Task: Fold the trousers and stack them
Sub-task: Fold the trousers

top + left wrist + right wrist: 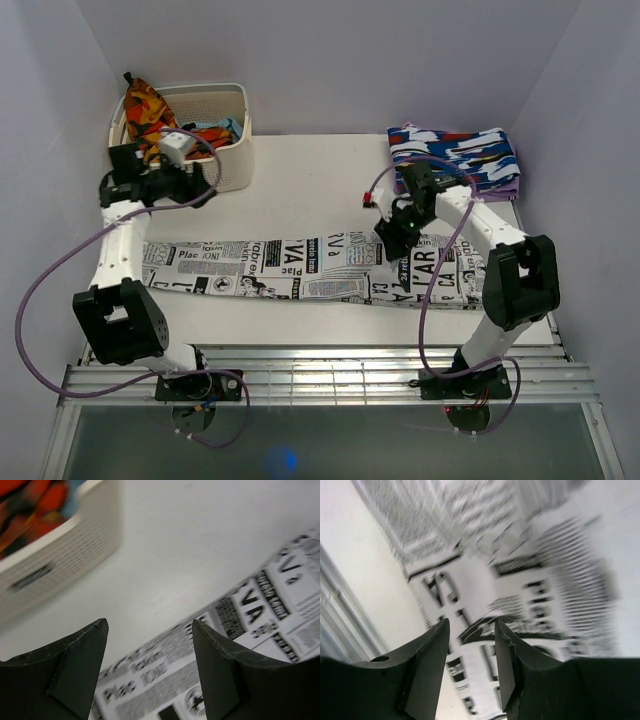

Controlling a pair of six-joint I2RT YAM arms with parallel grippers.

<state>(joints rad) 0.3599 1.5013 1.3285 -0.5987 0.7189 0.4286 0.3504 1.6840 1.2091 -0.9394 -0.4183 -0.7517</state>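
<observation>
I have two end effectors over one white surface (300, 190). One pair of long white fabric trousers printed with black newspaper text (300, 265) lies flat on it, stretched as a single long strip from the left side to the right, nearer to my bases than the middle of the surface.

My left end effector (208, 190) hangs just beside the one white perforated plastic basket (225, 150) at the far left corner. In the left wrist view its two fingers (80, 670) stand wide apart with nothing between them, and the left far edge of the trousers (260, 605) and bare surface (200, 540) show below the gap.

My right end effector (395, 235) sits over the right part of the strip. In the right wrist view its fingers (427, 670) are only a narrow way apart. The blurred print of the trousers (545, 555) shows through the gap, and I see no cloth caught between them.

One orange-red-yellow patterned cloth (145, 105) hangs over the basket's far left rim. One folded blue-white-red patterned garment (455, 155) lies at the far right of the surface, apart from the trousers.
</observation>
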